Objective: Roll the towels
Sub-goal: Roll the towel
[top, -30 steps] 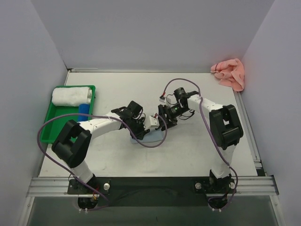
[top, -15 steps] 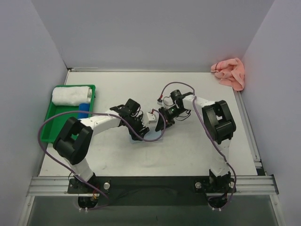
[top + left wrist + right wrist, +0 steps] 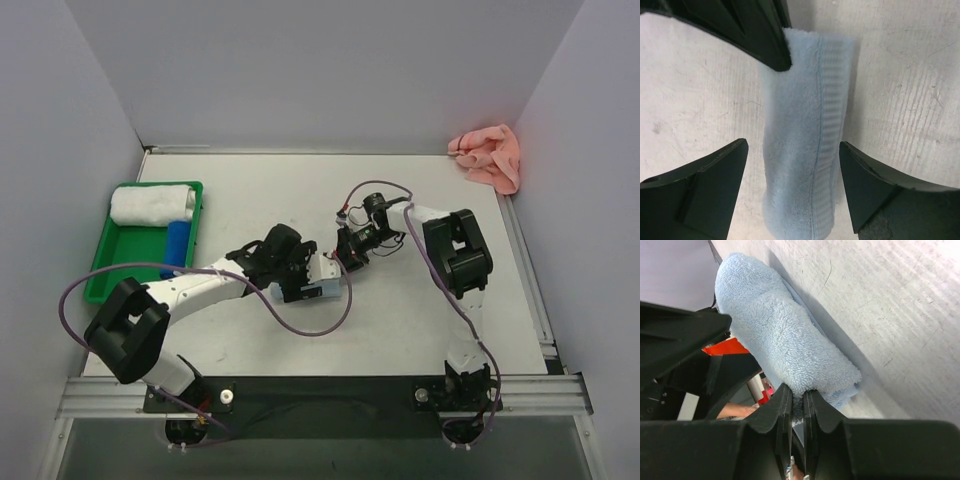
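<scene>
— Where did the blue towel (image 3: 805, 135) lie?
— Rolled on the table (image 3: 420, 320). The left claw (image 3: 792, 150) stood apart astride it, and the right claw (image 3: 797, 392) pinched its end. Soft and light, it would likely spring loose, so it was best squeezed across its middle.

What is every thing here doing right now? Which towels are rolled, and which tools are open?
light blue towel: rolled up
pink towel: not rolled, bunched in the far right corner
white towel: rolled, in the green tray
dark blue roll: rolled, in the tray beside the white one
left tool: open, a finger on each side of the light blue towel
right tool: shut on the light blue towel's end
</scene>
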You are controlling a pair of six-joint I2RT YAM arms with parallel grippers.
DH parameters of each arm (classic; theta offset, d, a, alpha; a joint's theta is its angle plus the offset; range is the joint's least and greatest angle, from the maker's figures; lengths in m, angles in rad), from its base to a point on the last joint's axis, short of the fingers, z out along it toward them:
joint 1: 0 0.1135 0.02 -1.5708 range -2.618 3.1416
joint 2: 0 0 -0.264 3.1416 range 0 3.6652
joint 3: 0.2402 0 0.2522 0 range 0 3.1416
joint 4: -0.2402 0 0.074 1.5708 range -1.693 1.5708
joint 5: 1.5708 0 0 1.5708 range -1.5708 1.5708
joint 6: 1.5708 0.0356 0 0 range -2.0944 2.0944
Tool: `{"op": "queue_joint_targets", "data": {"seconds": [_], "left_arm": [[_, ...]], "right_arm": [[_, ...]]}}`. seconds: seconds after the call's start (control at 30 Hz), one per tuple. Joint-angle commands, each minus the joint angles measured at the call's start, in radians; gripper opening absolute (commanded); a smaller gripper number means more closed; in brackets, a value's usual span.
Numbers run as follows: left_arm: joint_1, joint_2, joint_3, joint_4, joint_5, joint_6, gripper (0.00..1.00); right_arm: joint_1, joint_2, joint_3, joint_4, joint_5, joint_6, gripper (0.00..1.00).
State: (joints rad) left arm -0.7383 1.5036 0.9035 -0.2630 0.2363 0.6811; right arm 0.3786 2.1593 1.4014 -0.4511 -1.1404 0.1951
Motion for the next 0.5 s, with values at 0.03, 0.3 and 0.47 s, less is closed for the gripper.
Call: {"op": "queue_joint_targets", "data": {"seconds": [0.03,0.3,0.47], "left_arm": [[-0.03,0.0,-0.02,0.087,-0.005,0.12,0.85],[-0.033,0.125,-0.046,0.142,-0.005,0.242,0.84],[-0.033,0.222,-0.006,0.168,-0.023,0.274,0.75]], "right_arm": [[-0.017,0.036,0.042,-0.011,-0.022,0.023,0.0],[-0.03,0.076,0.093,-0.014,-0.019,0.023,0.0],[-0.032,0.109,0.139,-0.021,-0.007,0.014,0.0]]}}
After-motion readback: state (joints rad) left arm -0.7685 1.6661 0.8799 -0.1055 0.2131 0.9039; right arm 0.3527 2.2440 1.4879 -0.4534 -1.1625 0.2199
